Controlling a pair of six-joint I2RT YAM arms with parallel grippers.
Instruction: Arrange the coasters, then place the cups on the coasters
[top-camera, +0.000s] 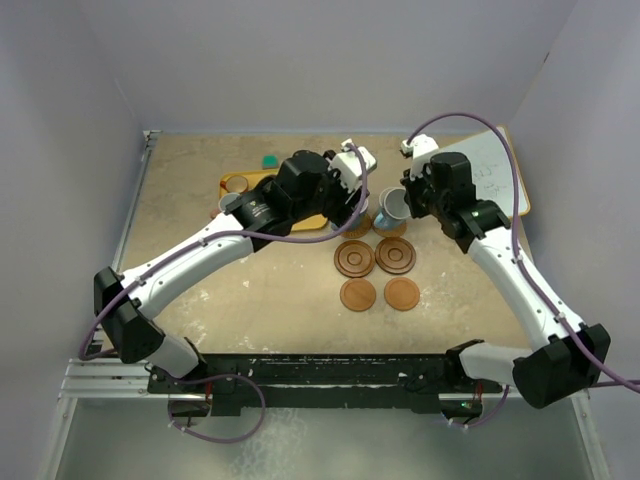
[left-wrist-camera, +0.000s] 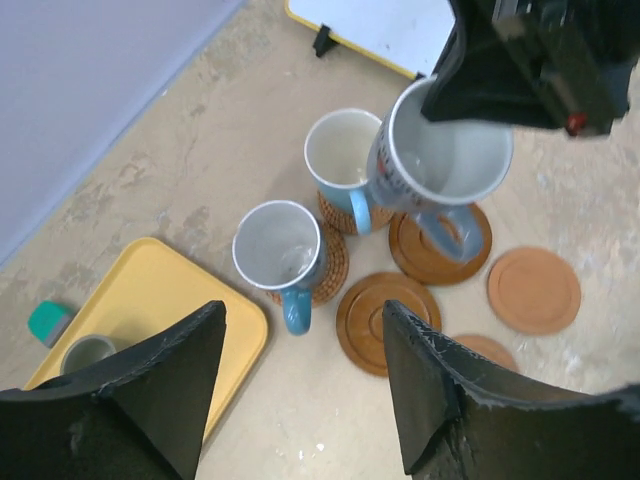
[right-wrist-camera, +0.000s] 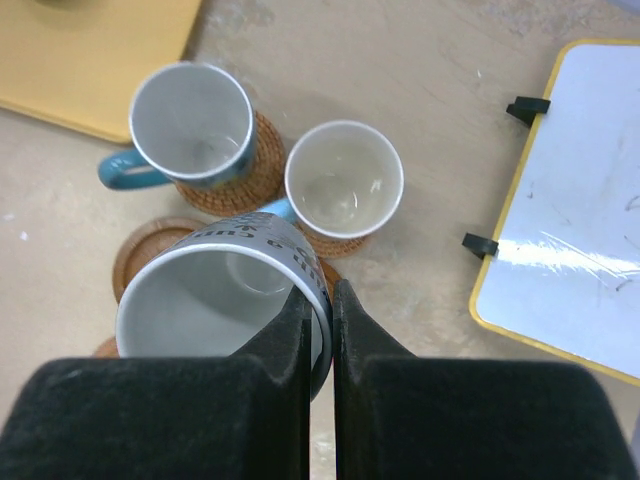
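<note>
Fingers (right-wrist-camera: 290, 350) of the right hand (right-wrist-camera: 320, 300) were pressed together on the rim of the lettered cup (right-wrist-camera: 215, 300), gripping this light blue mug with its mouth facing up. In the left wrist view the cup's handle hung over a dark ringed coaster (left-wrist-camera: 410, 250); whether the base touched that disc could not be told. Just beside it lay a second ringed coaster (left-wrist-camera: 385, 320) with nothing on it, and on the other side lay two plain coasters (left-wrist-camera: 533, 290), orange-brown and also bare, one of them partly cut off by a black finger. Close behind the held mug stood the blue cup (right-wrist-camera: 190, 120) and the pale cup (right-wrist-camera: 343, 180), both upright, each on its own woven coaster (right-wrist-camera: 255, 175), the two coasters nearly touching. The left hand (left-wrist-camera: 305, 315) was open, its two black fingers spread wide with nothing between them, hanging above the table (right-wrist-camera: 400, 60) on the near side of the blue cup and beside the corner of the yellow tray (left-wrist-camera: 160, 290). A grey cup (left-wrist-camera: 88, 352) sat in that tray, and a small green object (left-wrist-camera: 47, 322) lay just off its far edge. A yellow-framed whiteboard (right-wrist-camera: 570, 180) lay flat on the table to the right of the cups, apart from them.
</note>
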